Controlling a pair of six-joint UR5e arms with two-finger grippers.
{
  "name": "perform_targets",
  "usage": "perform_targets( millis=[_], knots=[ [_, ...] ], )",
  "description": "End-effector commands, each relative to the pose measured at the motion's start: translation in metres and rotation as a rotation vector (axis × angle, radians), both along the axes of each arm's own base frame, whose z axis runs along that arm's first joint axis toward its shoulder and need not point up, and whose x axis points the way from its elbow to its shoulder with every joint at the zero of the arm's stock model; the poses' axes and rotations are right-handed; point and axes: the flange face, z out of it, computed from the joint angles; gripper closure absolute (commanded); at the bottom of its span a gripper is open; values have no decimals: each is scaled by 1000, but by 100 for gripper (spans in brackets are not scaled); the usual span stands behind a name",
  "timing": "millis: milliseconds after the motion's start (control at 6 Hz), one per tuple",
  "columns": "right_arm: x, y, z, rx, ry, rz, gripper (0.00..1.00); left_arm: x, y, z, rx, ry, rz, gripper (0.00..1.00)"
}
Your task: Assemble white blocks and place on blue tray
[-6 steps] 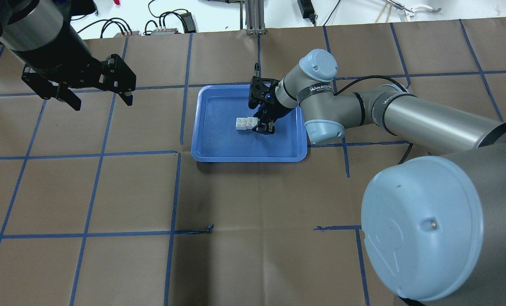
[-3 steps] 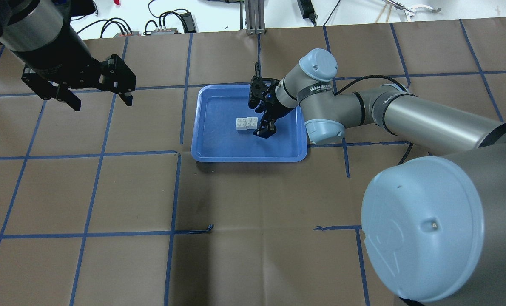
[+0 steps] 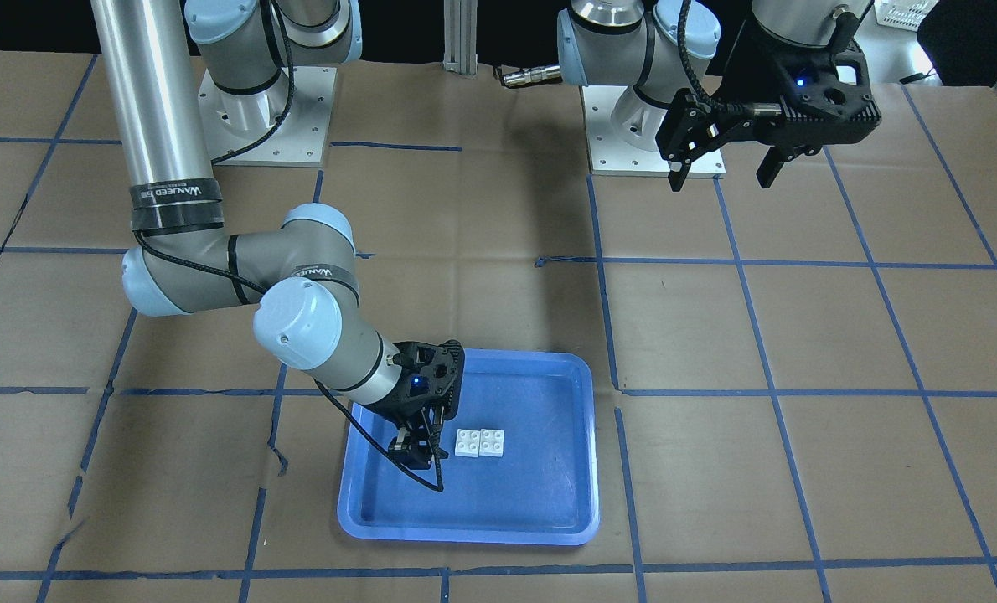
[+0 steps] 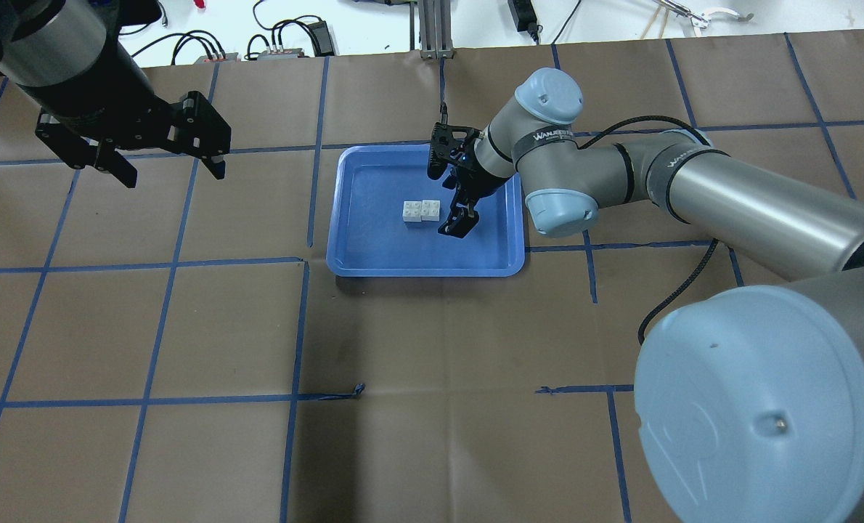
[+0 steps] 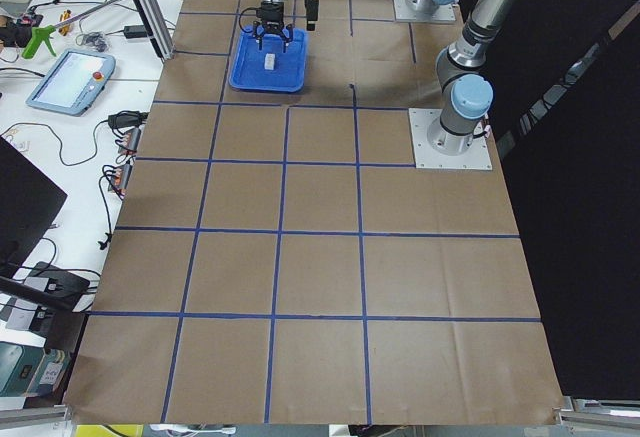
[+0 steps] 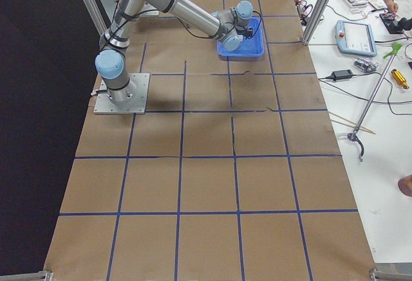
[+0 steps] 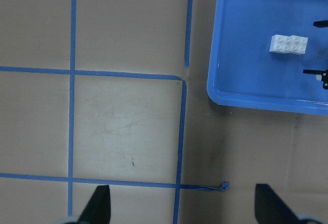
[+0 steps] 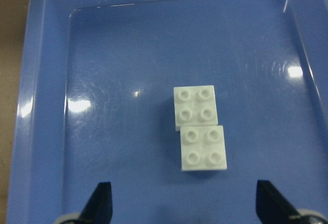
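Note:
The two white blocks [image 4: 421,211] lie joined side by side, studs up, near the middle of the blue tray [image 4: 381,243]. My right gripper [image 4: 459,221] is open and empty, just above the tray floor, a short way to the blocks' right and not touching them. In the right wrist view the blocks [image 8: 200,127] lie ahead between the open fingertips [image 8: 100,203] on the tray [image 8: 102,157]. My left gripper [image 4: 173,176] is open and empty, high over the table far left of the tray. In the front view the blocks [image 3: 480,443] lie beside the right gripper [image 3: 415,452].
Brown paper with blue tape lines covers the table. Cables and power boxes [image 4: 279,51] and an aluminium post [image 4: 432,29] stand at the far edge. The arms' base plates [image 3: 264,109] are on the robot's side. A teach pendant [image 5: 68,79] lies off the table.
My right gripper has drawn back from the blocks, a little to the right in the overhead view, leaving them on the tray. The blocks and the left arm have stayed put.

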Motion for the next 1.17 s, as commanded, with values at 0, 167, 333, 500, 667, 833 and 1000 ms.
perform_targets(
  millis=[0,167,333,500,667,833,1000],
  knots=[
    [-29,7,50,40,160,-219,0,1,0,1,-2,0,1,1],
    [-54,9,79,64,218,-366,0,1,0,1,-2,0,2,1],
    [-83,16,112,104,240,-503,0,1,0,1,-2,0,2,1],
    [-109,24,141,122,288,-699,0,1,0,1,-2,0,2,1],
    [-119,37,157,215,291,-909,0,1,0,1,-2,-2,0,1],
    [-131,56,184,263,349,-1105,0,1,0,1,-2,-2,2,1],
    [-142,72,229,272,394,-1280,0,1,0,1,-2,-3,2,1]
  ],
)
